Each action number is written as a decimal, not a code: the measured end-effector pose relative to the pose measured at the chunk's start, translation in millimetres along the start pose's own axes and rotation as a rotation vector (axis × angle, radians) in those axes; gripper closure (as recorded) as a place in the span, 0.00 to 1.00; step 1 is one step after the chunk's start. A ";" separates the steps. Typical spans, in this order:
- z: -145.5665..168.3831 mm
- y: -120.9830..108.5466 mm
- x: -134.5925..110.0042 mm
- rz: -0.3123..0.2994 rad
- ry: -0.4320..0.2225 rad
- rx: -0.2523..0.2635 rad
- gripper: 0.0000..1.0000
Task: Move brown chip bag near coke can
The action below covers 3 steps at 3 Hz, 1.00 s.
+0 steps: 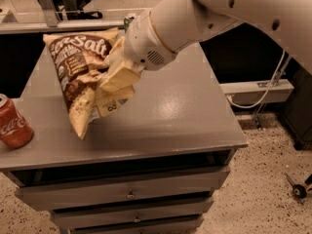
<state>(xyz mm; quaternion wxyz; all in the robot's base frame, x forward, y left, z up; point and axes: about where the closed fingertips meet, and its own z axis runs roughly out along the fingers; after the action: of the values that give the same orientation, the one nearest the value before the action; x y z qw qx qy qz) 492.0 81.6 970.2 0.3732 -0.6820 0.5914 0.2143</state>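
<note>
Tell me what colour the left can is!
Red with white writing, camera view. The pincer, right of the coke can, holds the brown chip bag.

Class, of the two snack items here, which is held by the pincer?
The brown chip bag, clamped in the pincer over the table; the coke can stands alone at the table's left edge.
</note>
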 end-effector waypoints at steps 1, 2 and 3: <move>39.0 17.5 -16.1 -0.048 -0.023 -0.081 1.00; 63.8 15.4 -19.4 -0.060 -0.030 -0.093 1.00; 80.7 13.9 -22.5 -0.063 -0.040 -0.097 1.00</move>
<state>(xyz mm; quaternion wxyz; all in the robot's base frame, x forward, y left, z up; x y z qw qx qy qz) 485.9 157.4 932.4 0.3579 -0.7131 0.5510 0.2447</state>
